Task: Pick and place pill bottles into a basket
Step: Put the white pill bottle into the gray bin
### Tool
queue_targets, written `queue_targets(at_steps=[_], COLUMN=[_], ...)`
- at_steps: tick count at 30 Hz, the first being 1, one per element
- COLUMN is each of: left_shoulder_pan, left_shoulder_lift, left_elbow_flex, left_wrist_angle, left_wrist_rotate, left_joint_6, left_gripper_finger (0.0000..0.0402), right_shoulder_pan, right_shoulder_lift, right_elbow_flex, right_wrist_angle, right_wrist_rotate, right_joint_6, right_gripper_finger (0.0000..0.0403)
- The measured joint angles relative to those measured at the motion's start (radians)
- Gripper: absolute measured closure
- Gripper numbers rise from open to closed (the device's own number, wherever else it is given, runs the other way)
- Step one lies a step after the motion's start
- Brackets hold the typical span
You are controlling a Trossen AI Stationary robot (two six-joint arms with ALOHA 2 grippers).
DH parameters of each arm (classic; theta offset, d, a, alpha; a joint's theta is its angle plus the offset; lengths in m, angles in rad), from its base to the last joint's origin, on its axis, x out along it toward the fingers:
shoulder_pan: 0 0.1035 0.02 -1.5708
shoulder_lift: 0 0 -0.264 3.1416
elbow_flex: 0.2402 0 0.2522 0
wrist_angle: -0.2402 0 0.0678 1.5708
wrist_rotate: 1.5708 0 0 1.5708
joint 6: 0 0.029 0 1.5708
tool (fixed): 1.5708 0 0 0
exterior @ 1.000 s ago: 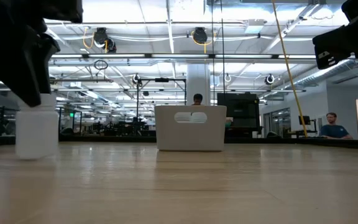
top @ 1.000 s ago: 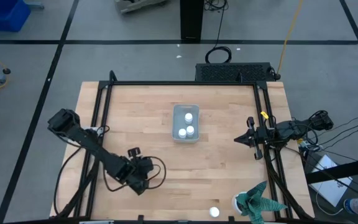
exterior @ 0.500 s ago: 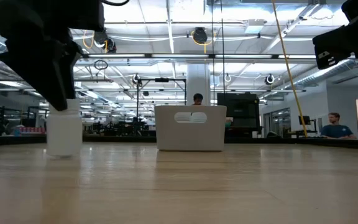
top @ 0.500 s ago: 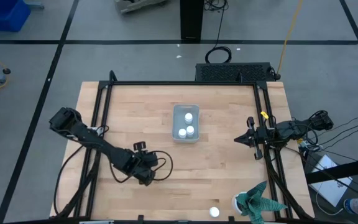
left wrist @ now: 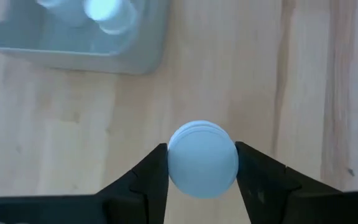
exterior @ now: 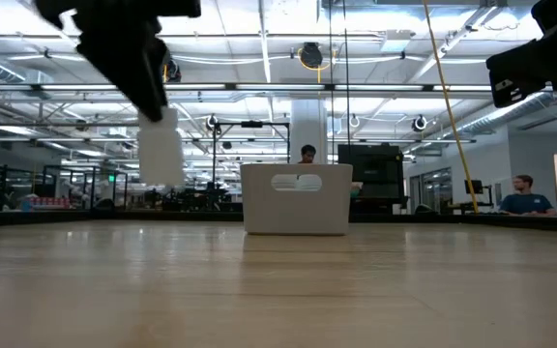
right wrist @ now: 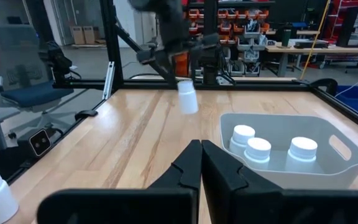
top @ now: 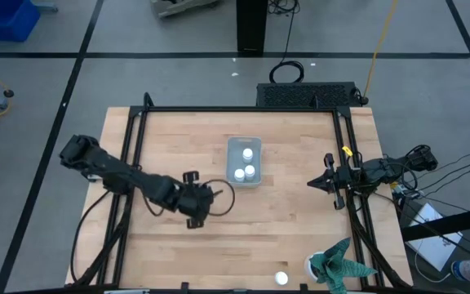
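My left gripper (top: 203, 201) is shut on a small white pill bottle (left wrist: 202, 160) in the air, near and left of the basket (top: 244, 141). The bottle also shows in the low view (exterior: 161, 145) and in the right wrist view (right wrist: 187, 98). The pale grey-blue basket (exterior: 296, 198) stands on the table's middle and holds three white-capped bottles (top: 249, 153). Another bottle (top: 281, 278) stands at the table's near edge. My right gripper (top: 310, 184) hovers shut and empty at the table's right side, right of the basket. My left gripper pinches the bottle's upper end (left wrist: 202, 160) between its two fingertips (left wrist: 157, 171), one on each side of the round cap. The fingers come from above, pointing down. The bottle hangs below them, slightly tilted, its bottom (exterior: 162, 179) clear of the table.
A green spiky plant-like thing (top: 339, 265) with a white base stands at the near right corner. A black mesh pad (top: 307, 95) lies beyond the far edge. A black frame (top: 239, 109) borders the table. Bare wood lies between the gripper and the basket. People sit in the room behind.
My left gripper has gone up and toward the far right, toward the basket, shut on the bottle. The bottle stood on the table a second ago and now hangs clear of it, nearer the basket.
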Motion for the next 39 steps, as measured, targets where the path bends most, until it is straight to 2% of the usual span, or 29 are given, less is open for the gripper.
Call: queue_targets(at_steps=[7, 13, 20, 25, 30, 39], left_shoulder_pan=[0.118, 0.247, 0.394, 0.477, 0.554, 0.650], left_shoulder_lift=[-0.120, -0.180, -0.205, -0.205, -0.197, -0.016], left_elbow_flex=[0.007, 0.007, 0.040, 0.128, 0.272, 0.541], left_wrist_angle=[0.023, 0.086, 0.125, 0.123, 0.069, -0.092], left_wrist_rotate=[-0.024, -0.013, 0.117, 0.202, 0.253, 0.344], left_joint_6=[0.110, 0.223, 0.328, 0.394, 0.435, 0.476], left_gripper_finger=[0.0226, 0.0238, 0.0228, 0.0237, 0.0236, 0.0238], right_shoulder_pan=[0.000, 0.000, 0.000, 0.000, 0.000, 0.000], right_shoulder_lift=[0.000, 0.000, 0.000, 0.000, 0.000, 0.000], right_elbow_flex=[0.000, 0.000, 0.000, 0.000, 0.000, 0.000], right_wrist_angle=[0.000, 0.000, 0.000, 0.000, 0.000, 0.000], right_wrist_rotate=[0.000, 0.000, 0.000, 0.000, 0.000, 0.000], right_joint_6=[0.000, 0.000, 0.000, 0.000, 0.000, 0.000], right_gripper_finger=[0.0399, 0.0399, 0.0399, 0.0399, 0.0399, 0.0399])
